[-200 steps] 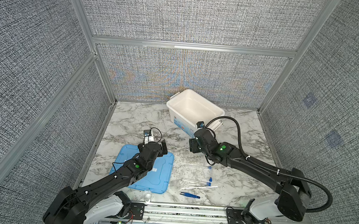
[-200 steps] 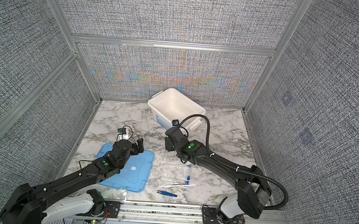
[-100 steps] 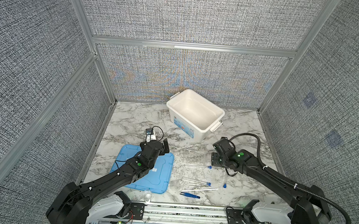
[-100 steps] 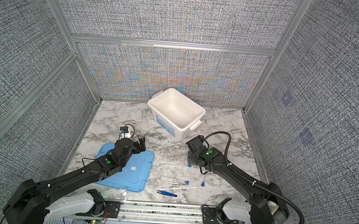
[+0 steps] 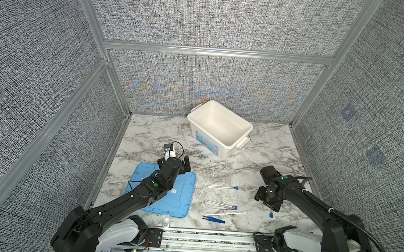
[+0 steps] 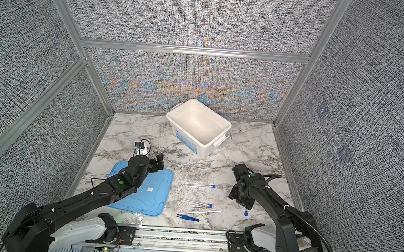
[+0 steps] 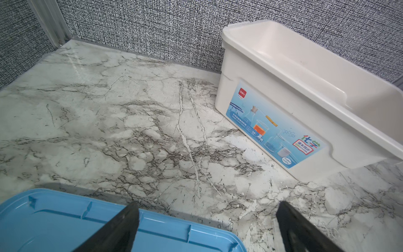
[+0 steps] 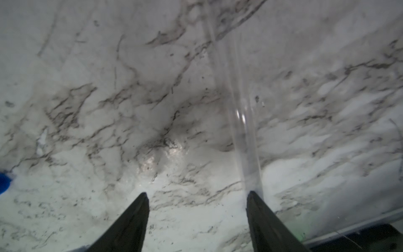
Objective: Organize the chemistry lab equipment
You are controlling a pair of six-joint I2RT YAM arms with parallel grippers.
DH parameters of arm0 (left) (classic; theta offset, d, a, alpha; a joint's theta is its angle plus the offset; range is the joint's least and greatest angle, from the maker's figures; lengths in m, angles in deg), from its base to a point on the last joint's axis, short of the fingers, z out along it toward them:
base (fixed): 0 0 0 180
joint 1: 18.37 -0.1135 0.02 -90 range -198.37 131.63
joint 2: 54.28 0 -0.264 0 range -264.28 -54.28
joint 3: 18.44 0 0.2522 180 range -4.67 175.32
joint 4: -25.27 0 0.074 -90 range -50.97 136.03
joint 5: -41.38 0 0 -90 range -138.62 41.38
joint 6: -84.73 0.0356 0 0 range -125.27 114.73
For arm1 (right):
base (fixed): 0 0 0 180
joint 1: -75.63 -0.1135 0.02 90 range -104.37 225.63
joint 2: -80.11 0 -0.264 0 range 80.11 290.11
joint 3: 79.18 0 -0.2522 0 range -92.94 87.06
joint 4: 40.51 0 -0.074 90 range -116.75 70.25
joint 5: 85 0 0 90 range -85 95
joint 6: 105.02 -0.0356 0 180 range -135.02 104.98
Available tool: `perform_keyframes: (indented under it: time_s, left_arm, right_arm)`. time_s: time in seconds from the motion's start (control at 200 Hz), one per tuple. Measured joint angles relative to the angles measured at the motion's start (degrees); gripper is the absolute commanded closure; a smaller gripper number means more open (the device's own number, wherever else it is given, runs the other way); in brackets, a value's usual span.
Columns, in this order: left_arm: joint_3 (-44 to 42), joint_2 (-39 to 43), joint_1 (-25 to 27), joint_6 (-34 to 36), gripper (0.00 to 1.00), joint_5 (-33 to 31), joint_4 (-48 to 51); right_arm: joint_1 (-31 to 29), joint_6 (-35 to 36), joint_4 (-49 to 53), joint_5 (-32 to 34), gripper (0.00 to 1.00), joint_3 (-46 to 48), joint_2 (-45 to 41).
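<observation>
Both top views show the clear rack point(image 5: 219, 177) point(image 6: 196, 174) flat at mid-table. Two blue-capped tubes point(image 5: 222, 187) point(image 5: 221, 204), a white stick point(image 5: 225, 214) and blue tweezers point(image 5: 214, 220) lie in front of it. My right gripper point(image 5: 267, 201) point(image 8: 197, 194) points down at the marble to their right, open with nothing between its fingers. In the right wrist view a clear tube point(image 8: 237, 109) runs up to the outer side of one fingertip. A blue cap point(image 5: 271, 214) point(image 8: 3, 182) lies close by. My left gripper point(image 5: 184, 165) point(image 7: 207, 205) hangs wide open over the lid's far edge.
The white tub point(image 5: 228, 154) point(image 7: 283, 91) stands open near the back wall. A light-blue lid point(image 5: 179, 198) point(image 7: 54, 224) lies flat at front left under my left arm. A small glass dish point(image 5: 166, 220) sits by the front rail. Fabric walls enclose three sides.
My right arm swung from beside the tub, above the rack, out to the right and down toward the table. A blue cap appeared and shifted right with it. The left arm barely moved.
</observation>
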Motion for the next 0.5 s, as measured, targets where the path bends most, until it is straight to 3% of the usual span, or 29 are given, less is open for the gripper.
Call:
perform_keyframes:
  time_s: [0.305,0.395,0.44,0.5]
  left_arm:
    - [0.1,-0.8,0.0,0.2,0.01,0.0,-0.1]
    - [0.8,-1.6,0.0,0.3,0.01,0.1,-0.1]
    - [1.5,-1.9,0.0,0.4,0.01,0.7,-0.2]
    - [2.7,-2.3,0.0,0.5,0.01,1.4,0.1]
  right_arm:
    - [1.4,3.8,-1.8,-5.9,0.29,-1.8,-0.7]
    - [3.3,3.7,-0.5,-3.7,0.14,-5.1,-1.2]
    - [5.9,3.5,-0.5,-1.4,0.02,-6.6,-1.8]
    - [10.8,2.9,-1.4,1.7,0.01,-7.2,-3.2]
